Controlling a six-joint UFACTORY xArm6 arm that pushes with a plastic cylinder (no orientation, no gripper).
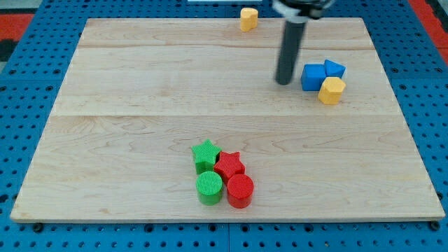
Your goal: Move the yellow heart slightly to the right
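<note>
**A:** What sits at the view's bottom, closest to the lens?

**B:** Four blocks huddled together, well below my tip (pixel 283 82) and toward the view's left of it: a green cylinder (pixel 208 187) touching a red cylinder (pixel 240 190), with a green star (pixel 205 155) and a red star (pixel 229 165) pressed in just behind them.

**A:** And the yellow heart?

**B:** The yellow heart (pixel 248 18) stands at the wooden board's (pixel 140 105) top edge, above my tip and a little to the view's left of it, well apart. Its outline is small and hard to read.

**A:** What is beside the rod?

**B:** Just to the view's right of my tip lie a blue cube (pixel 313 77), a second blue block (pixel 334 68) of uncertain shape touching it, and a yellow hexagonal block (pixel 332 90) against both. My tip stands close to the cube; whether it touches, I cannot tell.

**A:** Any pincer to report?

**B:** No jaws show, only a straight dark rod, its upper end cut off by the view's top.
</note>
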